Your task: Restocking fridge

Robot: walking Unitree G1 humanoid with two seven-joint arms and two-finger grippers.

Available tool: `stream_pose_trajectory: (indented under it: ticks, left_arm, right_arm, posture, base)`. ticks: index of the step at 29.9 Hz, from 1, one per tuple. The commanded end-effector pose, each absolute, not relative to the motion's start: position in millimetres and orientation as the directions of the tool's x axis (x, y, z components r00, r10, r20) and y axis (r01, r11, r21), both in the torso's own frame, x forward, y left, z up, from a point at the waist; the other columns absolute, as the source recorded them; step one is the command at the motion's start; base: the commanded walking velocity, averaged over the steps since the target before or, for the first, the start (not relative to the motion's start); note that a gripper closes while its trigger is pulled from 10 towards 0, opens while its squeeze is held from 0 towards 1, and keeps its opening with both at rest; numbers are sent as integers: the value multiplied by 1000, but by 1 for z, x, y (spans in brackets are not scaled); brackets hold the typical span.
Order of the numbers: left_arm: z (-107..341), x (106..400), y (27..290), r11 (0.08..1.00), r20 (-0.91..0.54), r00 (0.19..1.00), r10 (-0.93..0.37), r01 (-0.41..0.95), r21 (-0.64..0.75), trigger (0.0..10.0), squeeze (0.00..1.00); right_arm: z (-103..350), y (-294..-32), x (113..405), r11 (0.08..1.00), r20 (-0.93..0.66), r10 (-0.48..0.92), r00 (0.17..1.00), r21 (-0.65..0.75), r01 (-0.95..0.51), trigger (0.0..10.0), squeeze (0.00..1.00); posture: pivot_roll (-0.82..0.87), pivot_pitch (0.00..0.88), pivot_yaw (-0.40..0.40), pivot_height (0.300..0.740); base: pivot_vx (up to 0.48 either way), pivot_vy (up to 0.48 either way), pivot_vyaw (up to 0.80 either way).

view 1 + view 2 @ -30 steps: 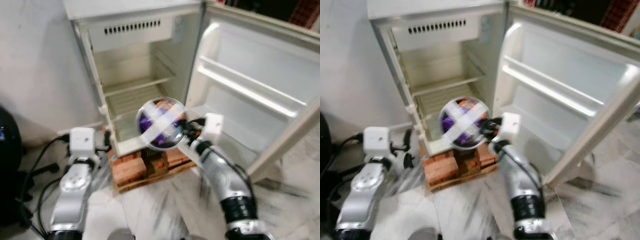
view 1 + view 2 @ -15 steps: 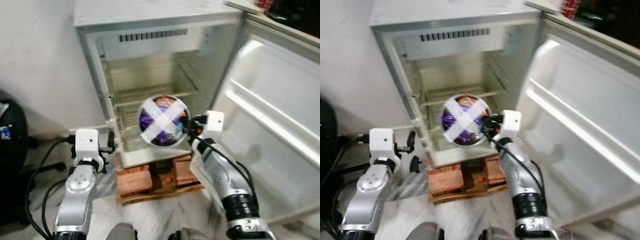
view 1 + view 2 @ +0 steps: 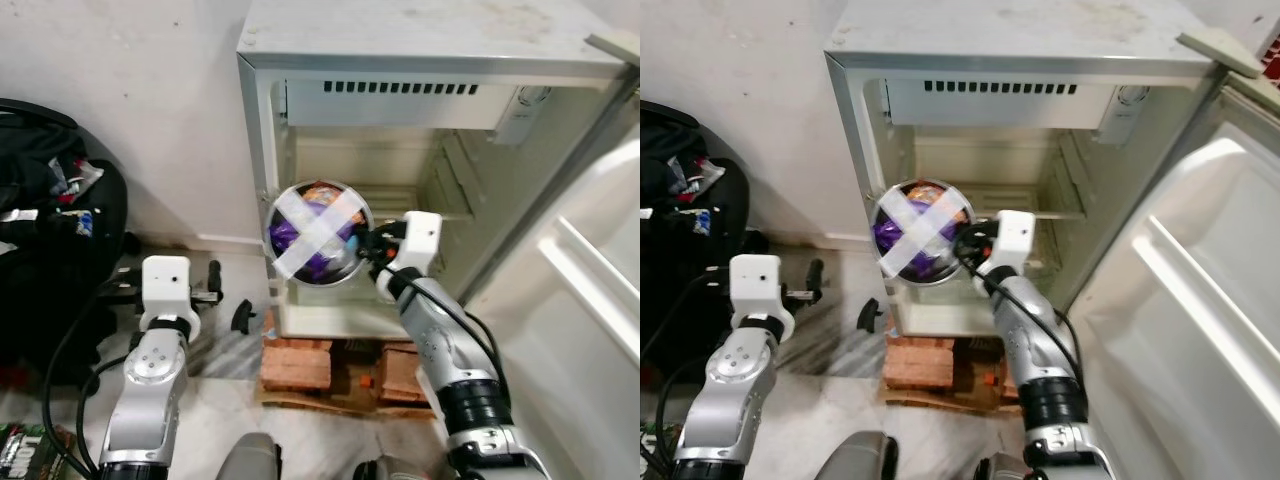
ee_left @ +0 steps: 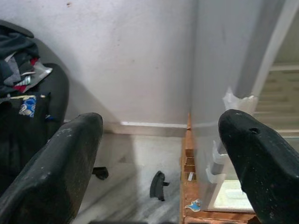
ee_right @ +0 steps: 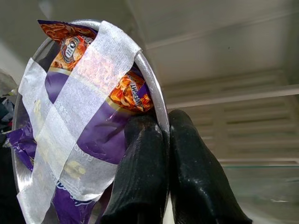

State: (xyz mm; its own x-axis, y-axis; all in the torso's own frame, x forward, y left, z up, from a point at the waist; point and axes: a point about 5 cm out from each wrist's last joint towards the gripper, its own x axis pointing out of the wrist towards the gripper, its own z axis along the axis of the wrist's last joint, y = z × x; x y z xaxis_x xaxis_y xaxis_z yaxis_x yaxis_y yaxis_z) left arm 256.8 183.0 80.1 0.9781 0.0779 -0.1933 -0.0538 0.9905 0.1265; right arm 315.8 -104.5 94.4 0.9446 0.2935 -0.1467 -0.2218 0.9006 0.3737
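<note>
Black fingers of the right tool [image 5: 163, 140] were pinched together on the rim of a round metal bowl [image 3: 318, 233], one finger on each side of its thin edge. That bowl sat tilted at the centre of the frame, its mouth facing the camera, with a purple and orange snack packet [image 5: 93, 112] held inside by two strips of white tape [image 3: 923, 229] crossed over the opening. It hung in front of the open fridge [image 3: 430, 130], level with the lower part of the cavity and just before its left wall. Behind it, wire shelves [image 3: 1020, 200] could be made out in the pale interior, and a vent grille ran along the top. The fridge door [image 3: 1200, 330] stood swung wide at the right edge of the frame. Beneath the fridge lay a stack of red bricks [image 3: 300, 362] on the marble floor.

Lower left of the frame, the left tool [image 3: 225, 300] hovered above the floor with its fingers spread wide and nothing between them. Further left, against the white wall, sat a black bag [image 3: 50, 230] stuffed with odds and ends.
</note>
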Motion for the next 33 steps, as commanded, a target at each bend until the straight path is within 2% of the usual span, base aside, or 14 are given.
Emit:
stream_pose_trajectory:
  ticks: [1, 15, 28, 33]
  left_arm:
    - [82, 255, 183, 992, -183, 981, 63, -41, 122, 10000, 0]
    - [82, 255, 180, 994, -183, 982, 53, -34, 105, 10000, 0]
    - [80, 253, 182, 994, -188, 980, 65, -47, 102, 10000, 0]
    - [81, 253, 182, 993, -186, 978, 90, -73, 97, 10000, 0]
  right_arm:
    - [98, -105, 317, 903, -122, 277, 953, 373, -215, 10000, 0]
    - [100, -116, 318, 934, -113, 173, 978, 335, -127, 10000, 0]
    - [99, -118, 319, 939, -120, 167, 979, 323, -121, 10000, 0]
    - [98, -117, 318, 935, -126, 177, 976, 332, -126, 10000, 0]
  posture:
    - [194, 65, -42, 740]
    - [187, 70, -47, 740]
    - [183, 65, -51, 740]
    - [183, 62, -56, 740]
  base:
    - [0, 0, 0]
    - [291, 0, 0]
    - [350, 0, 0]
    - [0, 0, 0]
